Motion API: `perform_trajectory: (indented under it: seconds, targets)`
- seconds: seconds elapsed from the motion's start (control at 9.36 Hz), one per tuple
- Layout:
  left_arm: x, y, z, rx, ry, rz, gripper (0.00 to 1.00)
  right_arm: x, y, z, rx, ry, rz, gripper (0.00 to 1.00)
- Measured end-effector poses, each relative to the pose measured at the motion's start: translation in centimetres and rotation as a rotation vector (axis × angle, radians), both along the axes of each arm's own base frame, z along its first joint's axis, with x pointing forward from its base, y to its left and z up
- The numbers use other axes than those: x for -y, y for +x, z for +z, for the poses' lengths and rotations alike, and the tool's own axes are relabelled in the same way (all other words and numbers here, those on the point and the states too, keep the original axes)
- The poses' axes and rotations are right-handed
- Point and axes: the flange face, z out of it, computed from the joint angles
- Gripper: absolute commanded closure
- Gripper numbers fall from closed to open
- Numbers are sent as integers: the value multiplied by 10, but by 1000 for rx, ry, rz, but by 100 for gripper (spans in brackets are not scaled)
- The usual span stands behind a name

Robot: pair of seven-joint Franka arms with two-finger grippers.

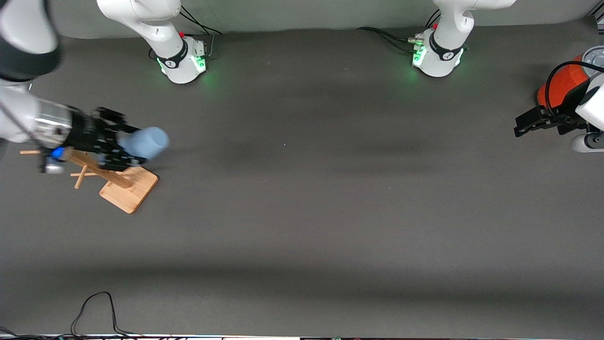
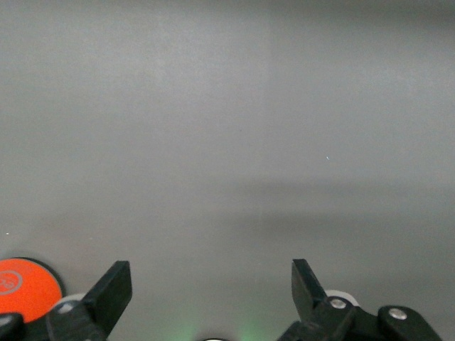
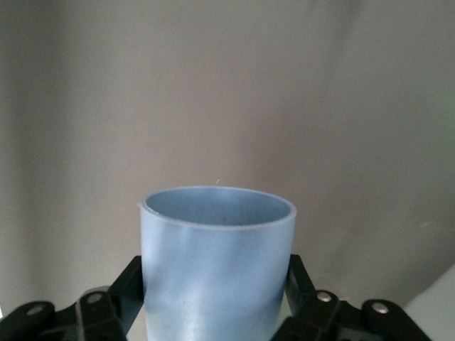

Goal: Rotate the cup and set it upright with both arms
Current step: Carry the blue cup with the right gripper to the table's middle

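The light-blue cup (image 1: pixel 145 142) is held on its side in the air, over the table beside a wooden rack, with its free end toward the left arm's end of the table. My right gripper (image 1: pixel 123 145) is shut on it. In the right wrist view the cup (image 3: pixel 217 249) fills the space between the black fingers (image 3: pixel 131 280) of the right gripper (image 3: pixel 215 284), and its rimmed end faces away. My left gripper (image 1: pixel 519 128) hangs open and empty at the left arm's end of the table, next to an orange can. The left wrist view shows the left gripper (image 2: pixel 210 278) spread wide over bare table.
A wooden rack with pegs on a flat base (image 1: pixel 128 190) stands under the right gripper. The orange-red can with a grey lid (image 1: pixel 564 81) stands by the left gripper and also shows in the left wrist view (image 2: pixel 21 288). A black cable (image 1: pixel 94 307) lies near the front edge.
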Motion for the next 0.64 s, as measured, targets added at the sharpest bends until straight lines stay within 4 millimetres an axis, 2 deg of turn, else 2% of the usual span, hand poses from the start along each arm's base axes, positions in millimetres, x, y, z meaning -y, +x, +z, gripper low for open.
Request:
perform_trajectory:
  seconds: [0.21,0.32,0.64]
  targets:
    - [0,0,0,0,0,0,0,-95,-3,-18,14,-2,-68,49]
    - [0,0,0,0,0,0,0,-136,-8,-33,18,-31,-91,49]
    - [0,1,-3,-6,0,0,0,-249,-41,-100,50,-170,-139,49]
